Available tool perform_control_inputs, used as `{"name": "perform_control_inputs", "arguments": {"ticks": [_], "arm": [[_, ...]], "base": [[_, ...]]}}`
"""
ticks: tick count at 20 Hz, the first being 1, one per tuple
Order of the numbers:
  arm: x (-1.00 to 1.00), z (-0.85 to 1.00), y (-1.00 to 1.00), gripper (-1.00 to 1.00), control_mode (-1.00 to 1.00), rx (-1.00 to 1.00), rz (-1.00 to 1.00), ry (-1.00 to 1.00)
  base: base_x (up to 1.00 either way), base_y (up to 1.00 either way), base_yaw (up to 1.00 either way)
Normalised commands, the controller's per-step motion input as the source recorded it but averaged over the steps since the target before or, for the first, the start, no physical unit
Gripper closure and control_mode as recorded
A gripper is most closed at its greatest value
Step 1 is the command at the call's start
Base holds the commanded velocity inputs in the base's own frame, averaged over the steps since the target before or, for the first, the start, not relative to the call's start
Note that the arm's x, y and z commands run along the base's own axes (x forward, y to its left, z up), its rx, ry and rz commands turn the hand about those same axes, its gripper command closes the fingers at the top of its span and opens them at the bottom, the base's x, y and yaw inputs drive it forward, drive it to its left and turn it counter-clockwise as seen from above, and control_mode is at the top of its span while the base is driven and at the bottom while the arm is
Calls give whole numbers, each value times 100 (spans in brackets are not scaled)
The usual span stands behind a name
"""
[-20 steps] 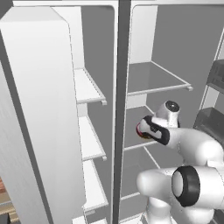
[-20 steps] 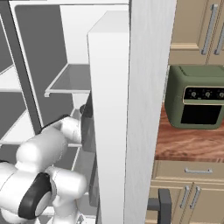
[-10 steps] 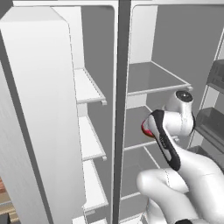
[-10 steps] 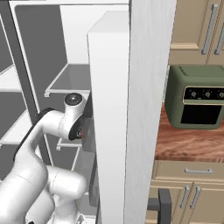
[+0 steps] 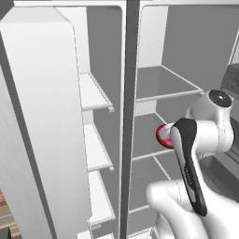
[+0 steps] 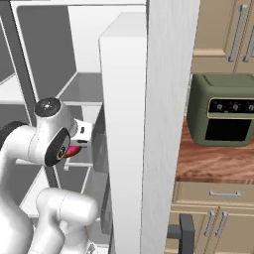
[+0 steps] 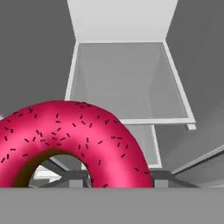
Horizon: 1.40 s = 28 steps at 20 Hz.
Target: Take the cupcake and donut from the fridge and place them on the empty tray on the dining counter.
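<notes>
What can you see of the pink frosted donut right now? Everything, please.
The pink-red frosted ring donut has glossy icing dotted with small dark sprinkles and a brown dough edge around its hole. In the hand view it stands close before the camera, its lower part cut off, with the fridge's white shelves behind it. In the left base view a sliver of it shows at the end of the white arm, clear of the shelves. It looks held in the gripper, with one fingertip in its hole and the other outside its right edge.
</notes>
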Motion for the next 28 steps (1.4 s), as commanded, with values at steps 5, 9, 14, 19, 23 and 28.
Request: {"name": "perform_control_inputs", "arguments": {"ticks": [5,9,14,19,23,28], "arm": [[-75,100,22,100,-100,0,0,2],[-65,91,0,100,-100,-2,0,6],[-85,85,0,100,-100,0,0,3],[-40,19,0,100,100,0,0,0],[0,0,0,100,100,0,0,0],[0,0,0,100,100,0,0,0]], "base": [[0,0,0],[0,0,0],[0,0,0],[-58,-2,0],[-100,-1,0],[-100,0,-10]]}}
